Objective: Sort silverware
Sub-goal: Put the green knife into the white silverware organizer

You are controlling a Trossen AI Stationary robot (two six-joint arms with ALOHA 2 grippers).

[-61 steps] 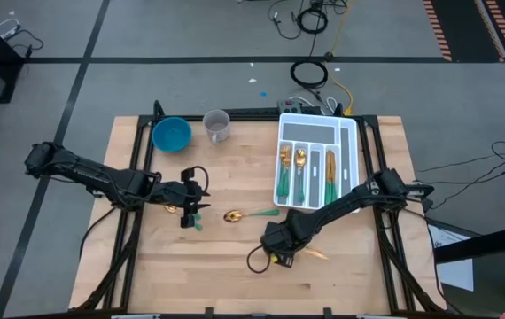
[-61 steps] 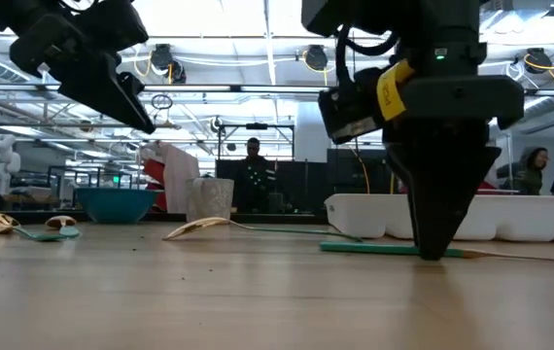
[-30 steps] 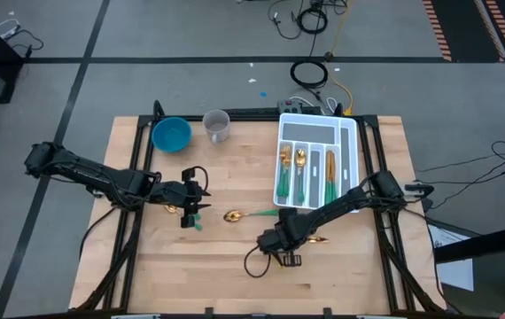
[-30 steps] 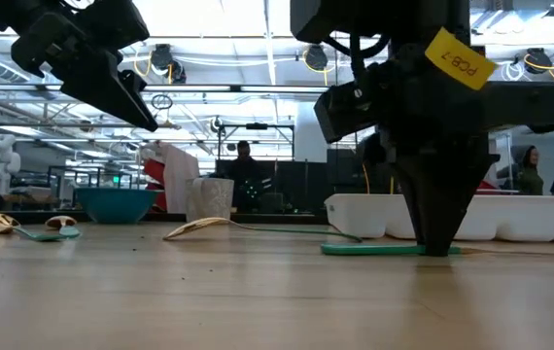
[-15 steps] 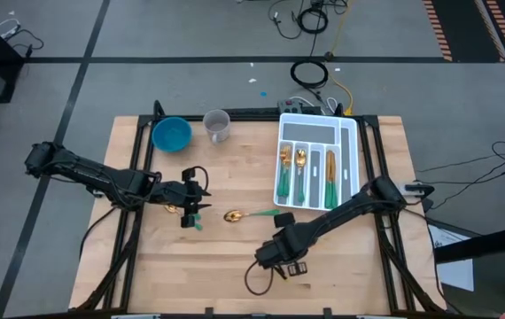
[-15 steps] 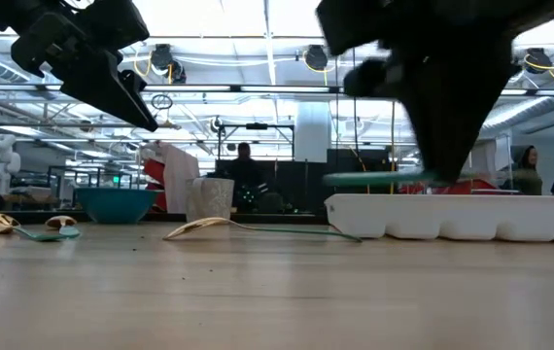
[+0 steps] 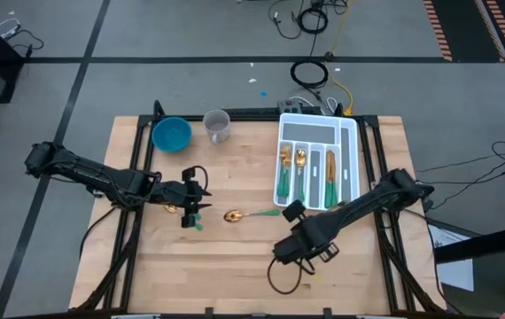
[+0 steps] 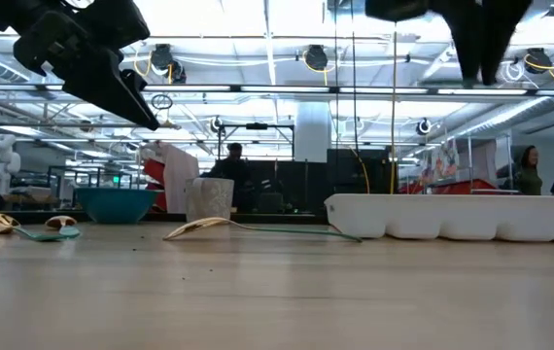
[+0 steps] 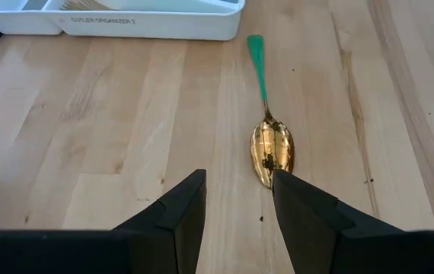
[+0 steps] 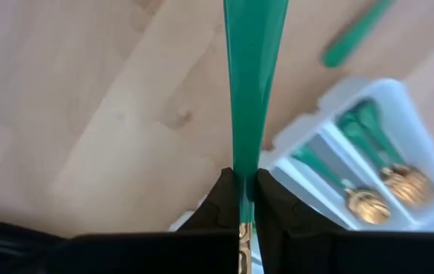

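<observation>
My right gripper (image 7: 306, 252) is high above the table's near middle, shut on a green-handled piece of silverware (image 10: 241, 91). In the low view only its fingers (image 8: 481, 44) show, at the top edge. My left gripper (image 9: 236, 205) is open and empty above the left half of the table, and it also shows in the high view (image 7: 190, 197). A gold spoon with a green handle (image 9: 272, 144) lies flat on the wood just beyond it. More silverware (image 8: 24, 227) lies on the table below the left gripper. Several pieces lie in the white tray (image 7: 317, 164). My right gripper pinches the green handle at its narrow end (image 10: 241, 179) between its two fingers, right beside the gold part (image 10: 241, 232). The wider green end sticks out past the fingertips. The piece is lifted clear of the table.
A blue bowl (image 7: 172, 134) and a grey mug (image 7: 217, 125) stand at the far left of the table. The white tray has several long compartments at the far right. Bare wood lies along the near edge. People stand in the room behind (image 8: 230, 170).
My right gripper has risen from the table with the green-handled piece, which was lying on the wood and now hangs clear, above the low view's top edge. The gripper has also shifted a little toward the table's right edge.
</observation>
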